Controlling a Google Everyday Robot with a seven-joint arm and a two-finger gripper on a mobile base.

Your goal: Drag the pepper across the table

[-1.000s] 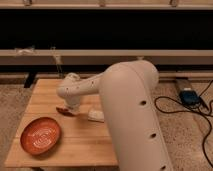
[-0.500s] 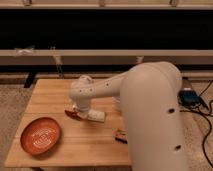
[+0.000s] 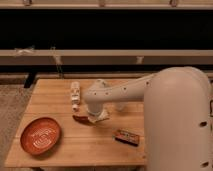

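The pepper (image 3: pixel 80 119) is small, dark red and tapered. It is held in my gripper just above the light wooden table (image 3: pixel 60 155) near the middle, right of the orange bowl. My gripper (image 3: pixel 97 115) is low over the table at the end of the big white arm. Its white tip is right at the pepper's right end and holds it. The arm's wrist hides most of the gripper.
An orange bowl (image 3: pixel 40 136) sits at the front left. A flat brown bar (image 3: pixel 127 136) lies at the front right. A white elongated piece with dark marks (image 3: pixel 75 95) is just left of the wrist; I cannot tell if it belongs to the arm.
The pepper has moved to the right and a little toward the front, along with the gripper. The arm has swung right, and the brown bar now shows.
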